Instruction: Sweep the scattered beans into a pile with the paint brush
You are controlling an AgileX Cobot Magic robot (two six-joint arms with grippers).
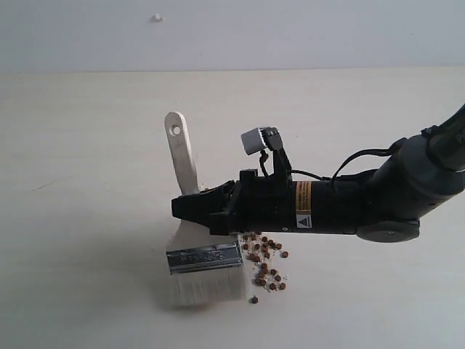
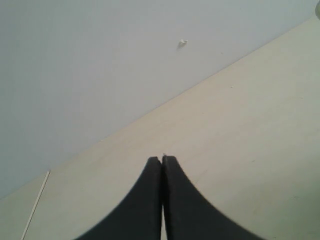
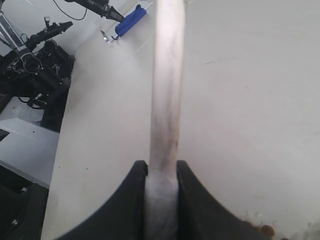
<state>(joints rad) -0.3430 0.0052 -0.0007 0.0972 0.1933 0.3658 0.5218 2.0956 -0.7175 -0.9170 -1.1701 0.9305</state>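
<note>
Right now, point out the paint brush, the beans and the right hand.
paint brush (image 1: 204, 258): exterior view, silver ferrule.
beans (image 1: 263, 265): exterior view, middle of the cluster.
right hand (image 3: 162, 167): right wrist view, midway between its fingertips.

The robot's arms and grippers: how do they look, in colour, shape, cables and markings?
The right arm is a black tube ending in a dark grey rounded joint. It bears a yellow label and a white warning-triangle sticker. A black cable loops above it, and a small grey box sits on top. The right gripper is black and tapered. The left gripper is black too, curving to narrow tips.
</note>
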